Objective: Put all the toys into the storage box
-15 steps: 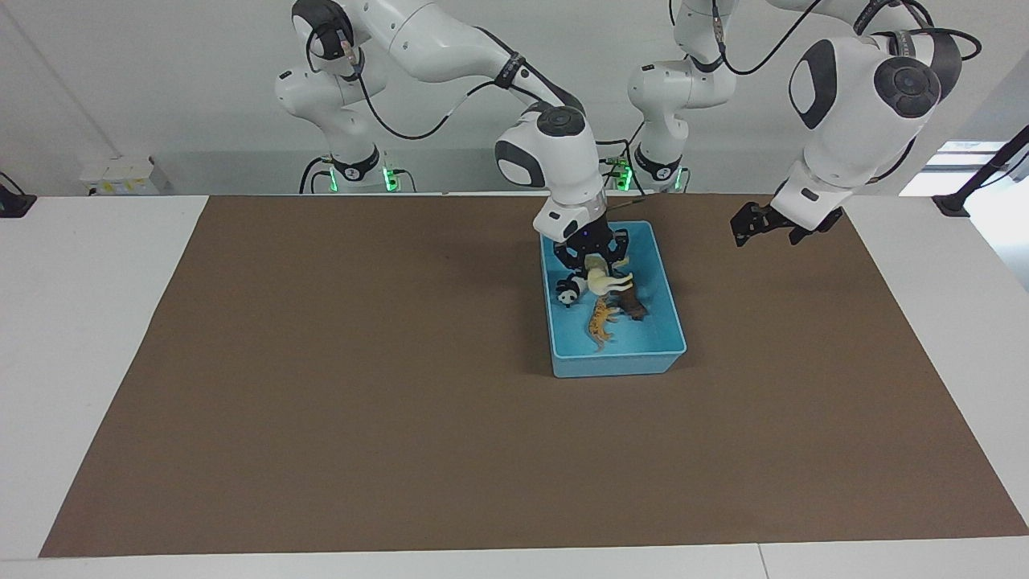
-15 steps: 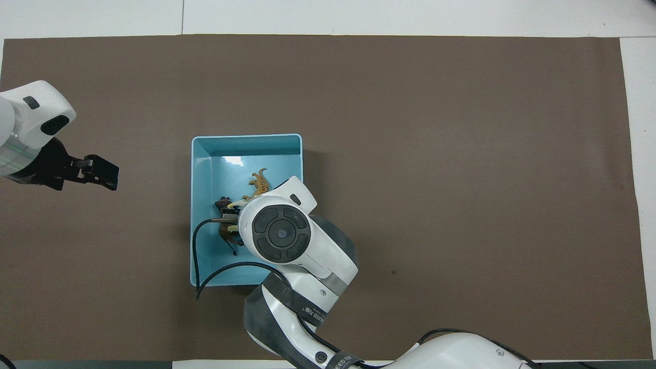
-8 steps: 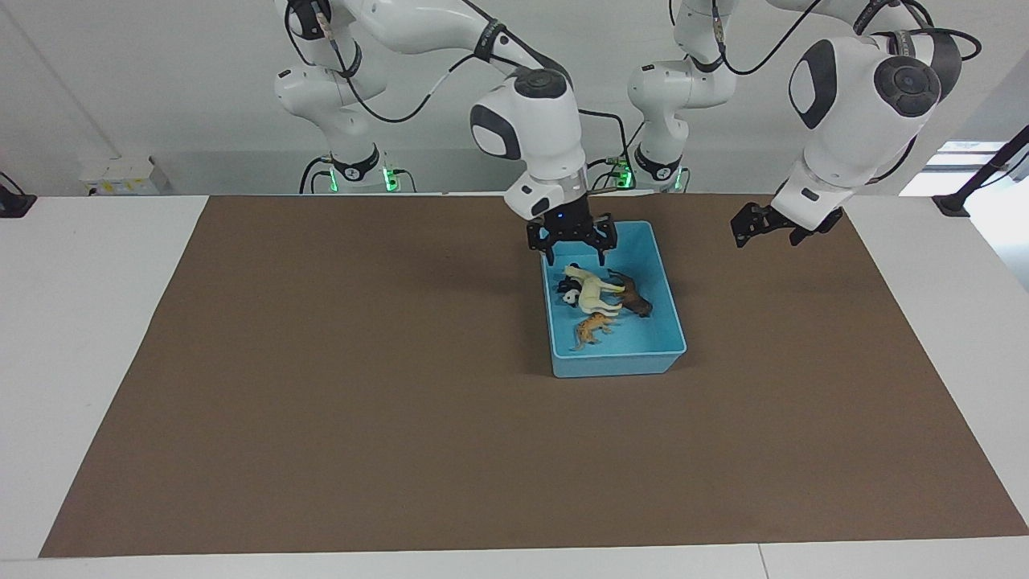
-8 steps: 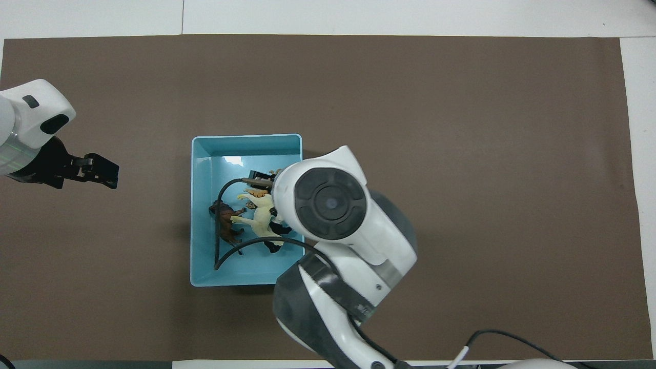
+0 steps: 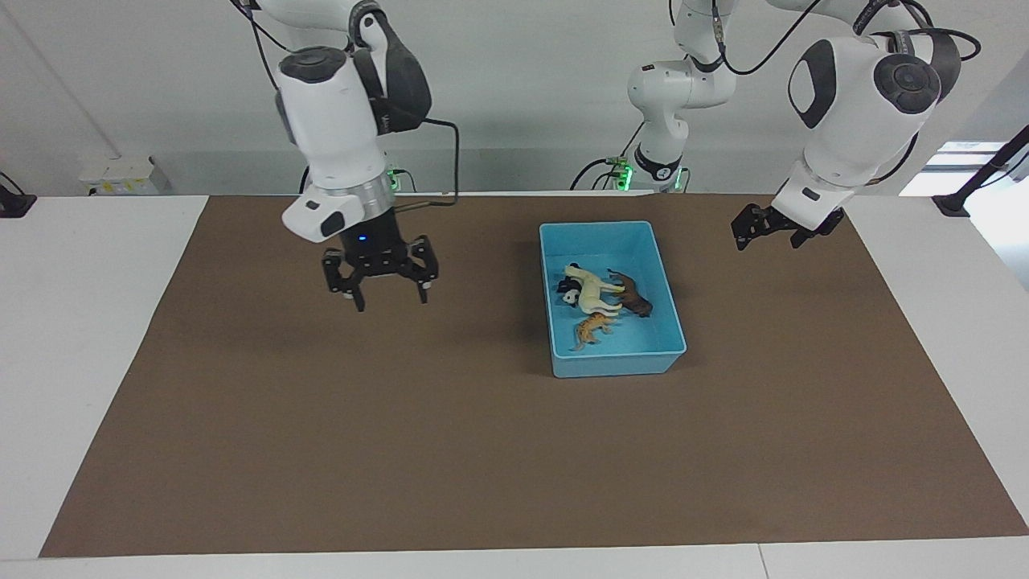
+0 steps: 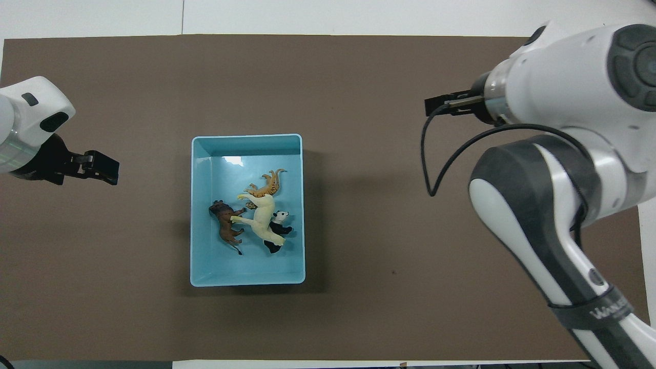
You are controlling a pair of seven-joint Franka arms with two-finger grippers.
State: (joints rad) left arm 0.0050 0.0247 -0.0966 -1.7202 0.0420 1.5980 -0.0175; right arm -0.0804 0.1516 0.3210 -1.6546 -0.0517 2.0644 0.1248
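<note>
Facing view: light blue storage box (image 5: 615,360) on the brown mat (image 5: 321,450) covering the table (image 5: 80,322), toward the left arm's end. All four toys inside, clustered together: cream-yellow horse (image 5: 593,291) lying across the black-and-white panda (image 5: 569,291), dark brown lion (image 5: 633,297) beside the horse, orange striped tiger (image 5: 592,328) farther from the robots than the rest (horse's legs touching the lion in the overhead view). Right tool (image 5: 388,297) raised over bare mat toward the right arm's end, well apart from the box, fingers spread wide, nothing between them. Left tool (image 5: 752,232) waiting over the mat near the left arm's end, spread apart, gripping nothing.
</note>
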